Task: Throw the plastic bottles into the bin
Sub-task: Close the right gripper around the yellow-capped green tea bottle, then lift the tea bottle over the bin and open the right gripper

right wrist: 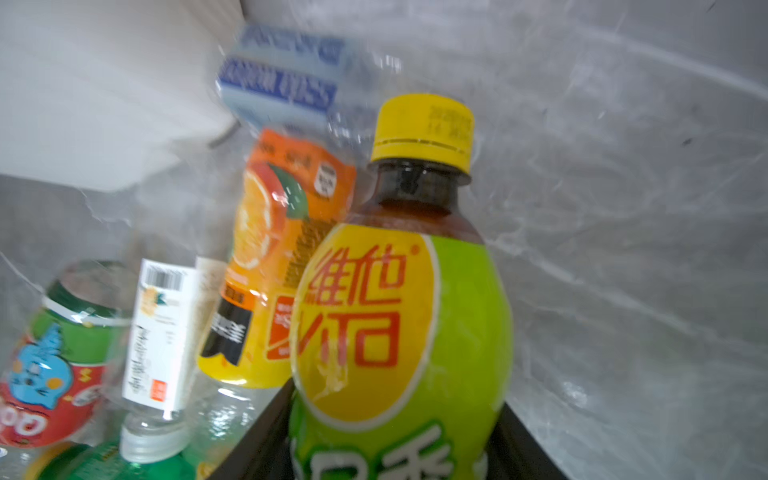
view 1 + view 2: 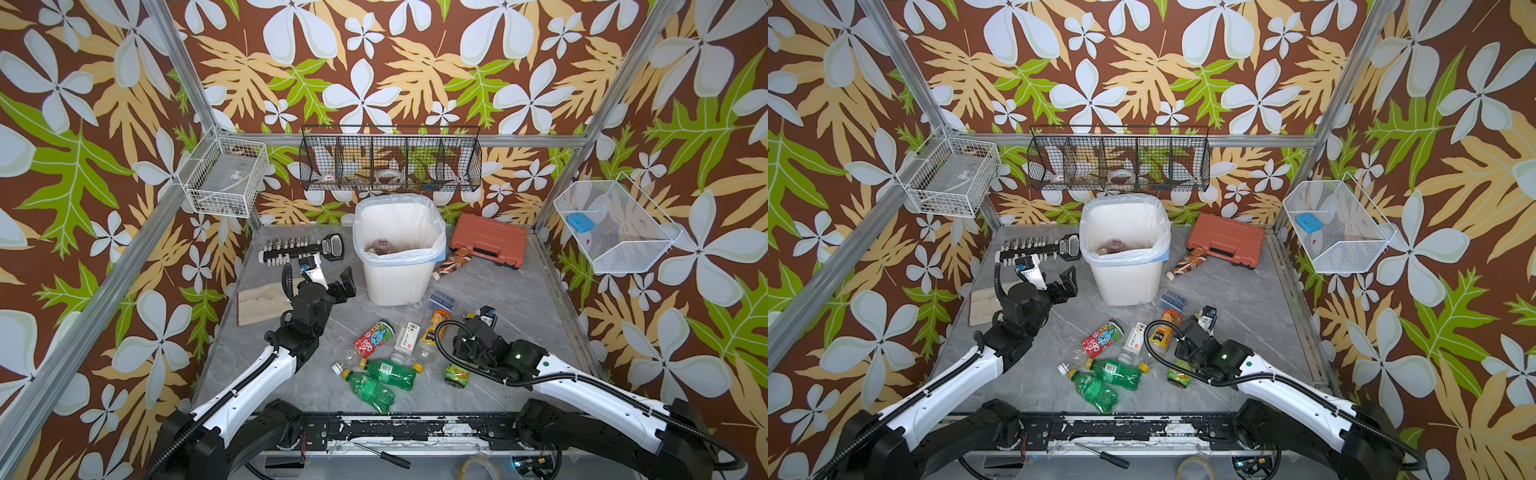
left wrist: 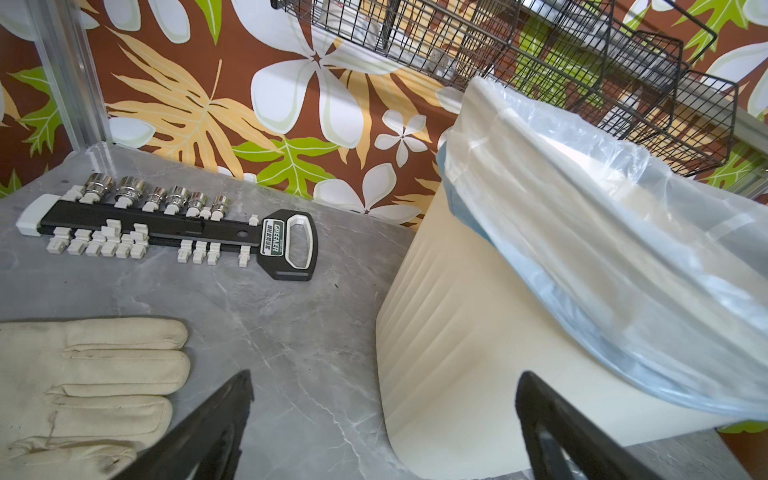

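A tall white plastic bin (image 2: pixel 395 286), bag-lined, stands upright at the back; small plastic bottles (image 2: pixel 390 372) lie scattered on their sides before it, including a yellow-capped green-labelled bottle (image 1: pixel 399 332)

Socket rail (image 2: pixel 291 248) flat on grey bench (image 2: pixel 519 299), back left; pale glove (image 2: pixel 262 301) near it. Red-brown tool case (image 2: pixel 490 241) back right. Black mesh basket (image 2: pixel 390 162) on rear wall. Screwdriver (image 2: pixel 384 456) at front edge.

Glossy plastic bottle (image 1: pixel 399 332), matt cloth glove (image 3: pixel 83 374)
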